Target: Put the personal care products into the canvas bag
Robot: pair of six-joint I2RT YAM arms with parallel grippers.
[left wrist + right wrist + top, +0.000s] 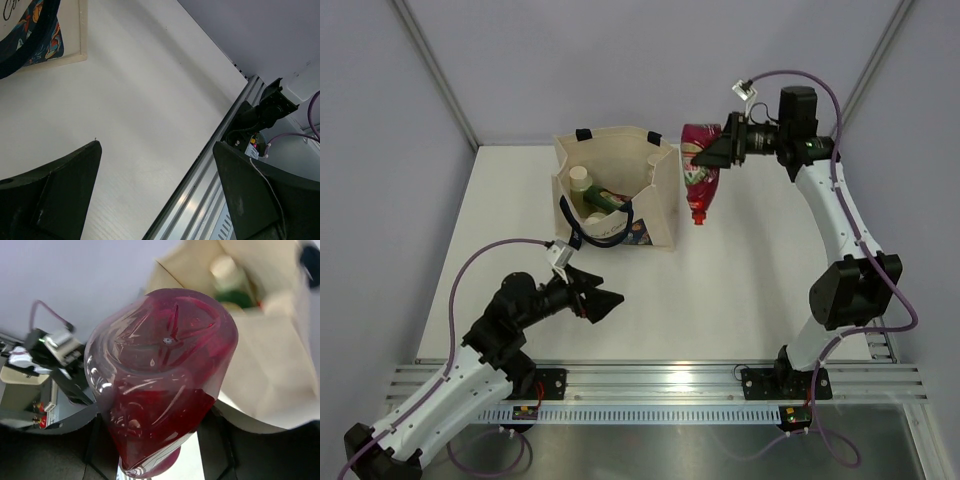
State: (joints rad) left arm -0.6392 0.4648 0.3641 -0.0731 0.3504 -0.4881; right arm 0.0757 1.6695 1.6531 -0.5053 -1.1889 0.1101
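a white table (720, 290) is carrying the canvas bag (658, 205), which is standing upright on it toward the far side, left of middle, with its mouth gaping open and its printed face turning toward the near edge. an aluminium rail (660, 381) is running along that near edge, bearing the left arm's base (542, 384) and the right arm's base (790, 383).
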